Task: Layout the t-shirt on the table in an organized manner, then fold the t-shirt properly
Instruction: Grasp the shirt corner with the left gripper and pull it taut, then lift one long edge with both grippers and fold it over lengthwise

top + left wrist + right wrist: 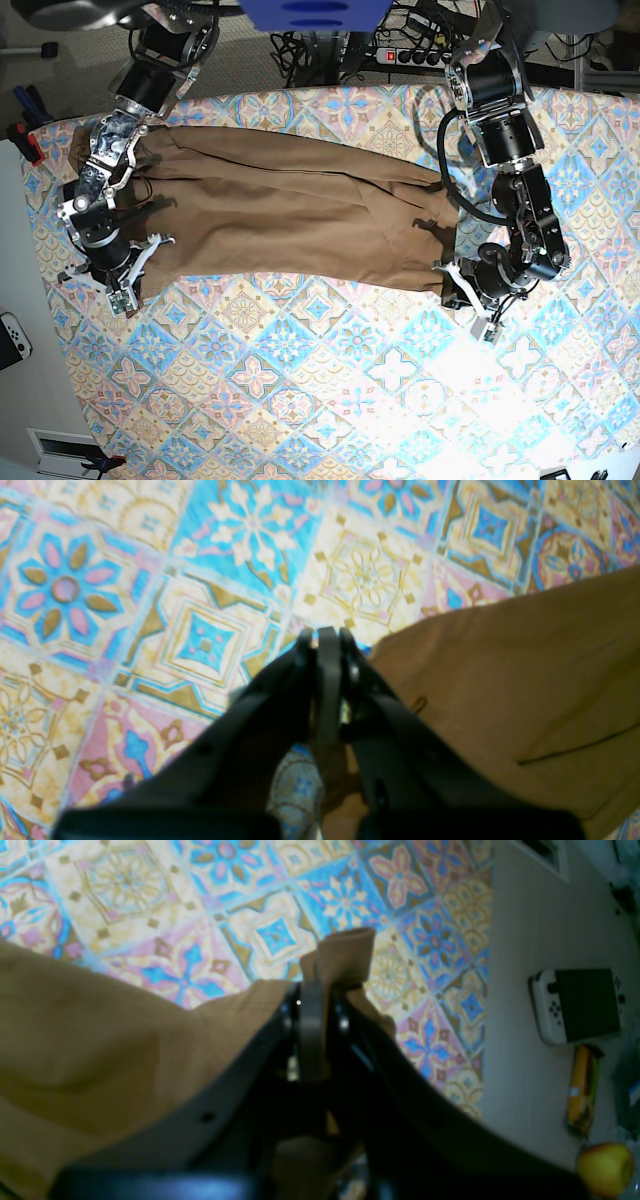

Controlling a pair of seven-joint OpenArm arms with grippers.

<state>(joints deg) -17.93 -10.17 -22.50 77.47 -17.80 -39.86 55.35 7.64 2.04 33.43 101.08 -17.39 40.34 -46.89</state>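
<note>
Cloth stretches across the far half of the table point(330, 400), a large rectangular surface covered in a tile pattern of blue, pink and cream floral diamonds: it is the plain tan-brown, soft short-sleeved t-shirt point(290, 215), lying as a long band with lengthwise creases, pulled out between the two arms. In the base view the right gripper point(118, 290) sits at the band's left end and the left gripper point(462, 290) at its right end, well apart.

The right wrist view shows the right gripper's dark jaws pressed together on a bunched corner of the fabric, a small tuft of it sticking up past the tips. In the left wrist view the left gripper's jaws are also closed tight at the shirt's edge, with tan fabric showing between and beneath them, so it appears to pinch the hem.

Beyond the table's edge lie a white-and-black game console point(580, 1005) and a yellowish apple point(605, 1167).
</note>
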